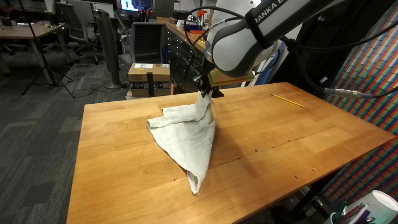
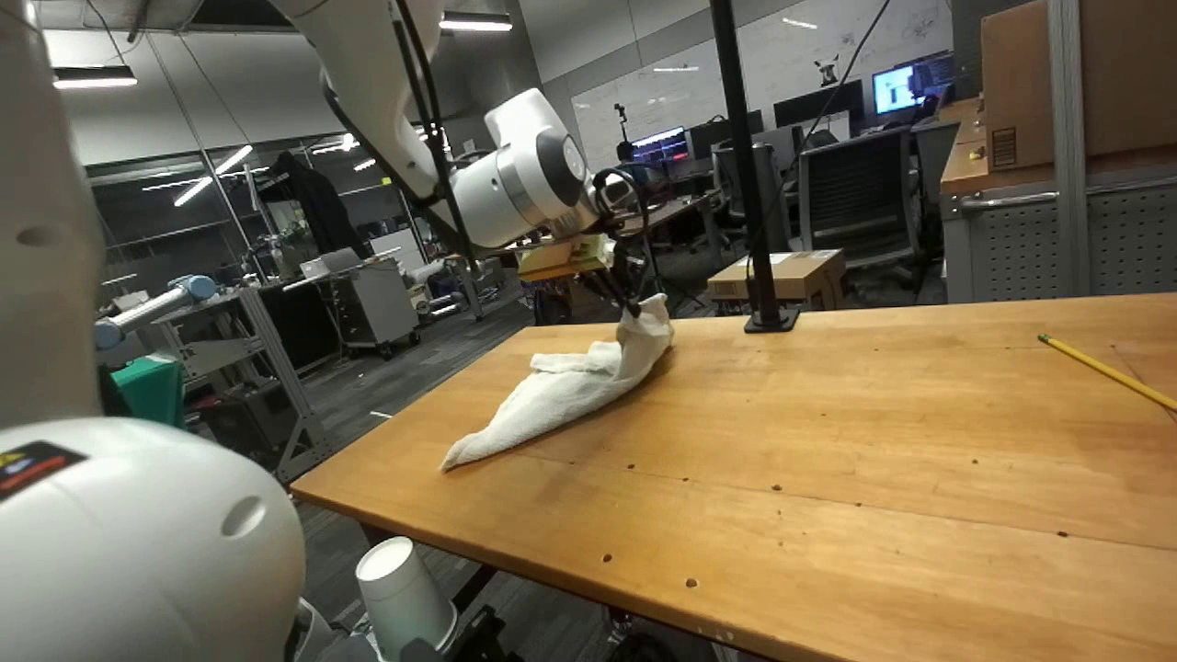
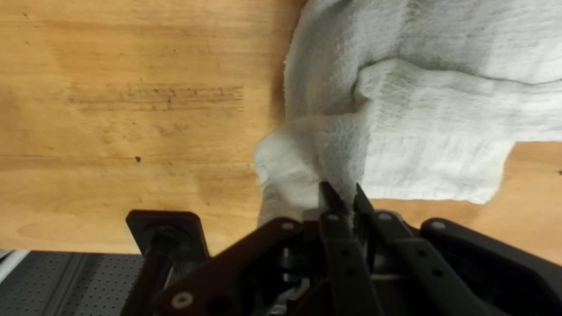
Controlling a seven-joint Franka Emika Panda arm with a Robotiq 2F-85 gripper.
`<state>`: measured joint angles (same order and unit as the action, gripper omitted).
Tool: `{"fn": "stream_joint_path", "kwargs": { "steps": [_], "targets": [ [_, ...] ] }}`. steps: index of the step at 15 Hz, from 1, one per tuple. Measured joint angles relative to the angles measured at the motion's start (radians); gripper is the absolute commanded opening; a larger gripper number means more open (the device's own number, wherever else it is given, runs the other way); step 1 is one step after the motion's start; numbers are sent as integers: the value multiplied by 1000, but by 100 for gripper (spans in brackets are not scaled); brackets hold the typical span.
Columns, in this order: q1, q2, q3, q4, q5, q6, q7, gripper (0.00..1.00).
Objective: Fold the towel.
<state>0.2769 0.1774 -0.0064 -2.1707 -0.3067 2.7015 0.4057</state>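
Observation:
A white towel [image 1: 186, 143] lies bunched on the wooden table, with folds along its far side and a narrow point toward the near side. It also shows in an exterior view [image 2: 575, 391] and in the wrist view [image 3: 421, 105]. My gripper [image 3: 340, 188] is shut on a part of the towel, with cloth pinched between its narrow black fingers. In both exterior views the gripper [image 1: 205, 93] [image 2: 634, 308] is low over the far part of the table. The pinched part is raised above the table, while the rest of the towel lies on it.
A black post with a flat base [image 2: 771, 320] stands at the table's far edge, close to the gripper; it shows in the wrist view [image 3: 169, 237]. A yellow pencil [image 1: 287, 100] lies on the table [image 1: 264, 133]. A white cup [image 2: 400, 588] is below the table's near edge.

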Motion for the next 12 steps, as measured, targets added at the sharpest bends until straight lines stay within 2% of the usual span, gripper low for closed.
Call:
{"fn": "stream_joint_path", "kwargs": {
  "steps": [5,12],
  "targets": [
    [20,-92,48,-25,-104,-18,117,7],
    [15,-190,135,-84,-90,-29,169,7]
  ]
}}
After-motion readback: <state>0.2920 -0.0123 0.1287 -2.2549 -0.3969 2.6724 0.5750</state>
